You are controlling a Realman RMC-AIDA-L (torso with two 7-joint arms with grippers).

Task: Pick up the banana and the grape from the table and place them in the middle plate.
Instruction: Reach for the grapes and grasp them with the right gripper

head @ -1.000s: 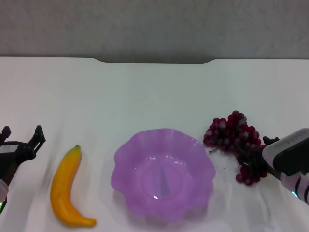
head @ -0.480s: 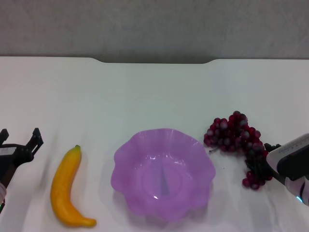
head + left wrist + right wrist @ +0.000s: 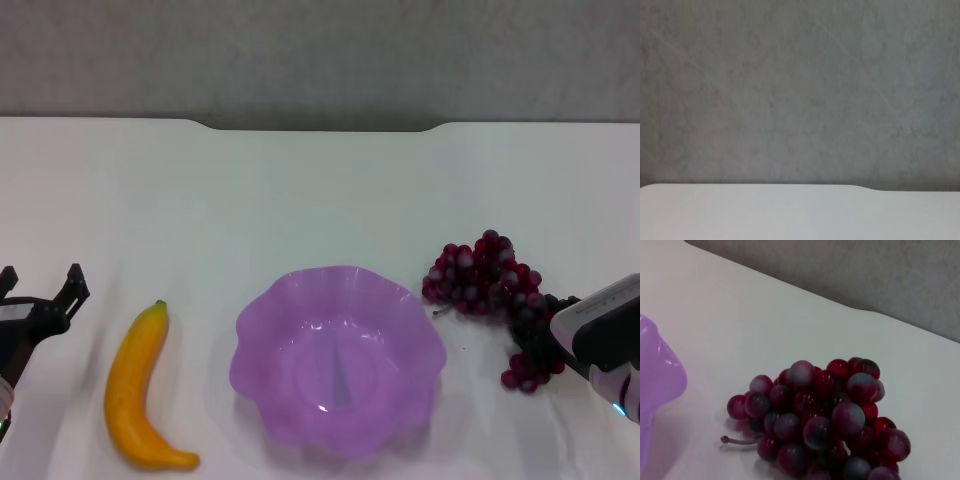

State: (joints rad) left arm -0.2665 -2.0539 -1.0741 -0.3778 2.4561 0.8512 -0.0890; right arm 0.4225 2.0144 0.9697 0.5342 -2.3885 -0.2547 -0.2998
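On the white table (image 3: pixel 320 190), both fruits lie outside the middle plate (image 3: pixel 338 358).

Nearest, the yellow-orange banana (image 3: pixel 138 392) curves beside the open-fingered left gripper (image 3: pixel 40 291); the scalloped purple plate sits centre; the dark red, whitish-sheened grape (image 3: pixel 495 288) touches the right gripper (image 3: pixel 562 322), its grip unclear.

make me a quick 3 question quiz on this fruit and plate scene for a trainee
1. True or false: the banana already lies inside the middle plate.
2. Multiple choice: the grape lies on the table at which side of the plate? A) the robot's left B) the robot's right C) beyond its far rim
3. Fill in: the left claw, at the table's left edge, has its fingers ____.

Key
1. False; it lies on the table, left of the plate.
2. B, with the right claw at the bunch's outer end.
3. Open, holding nothing.
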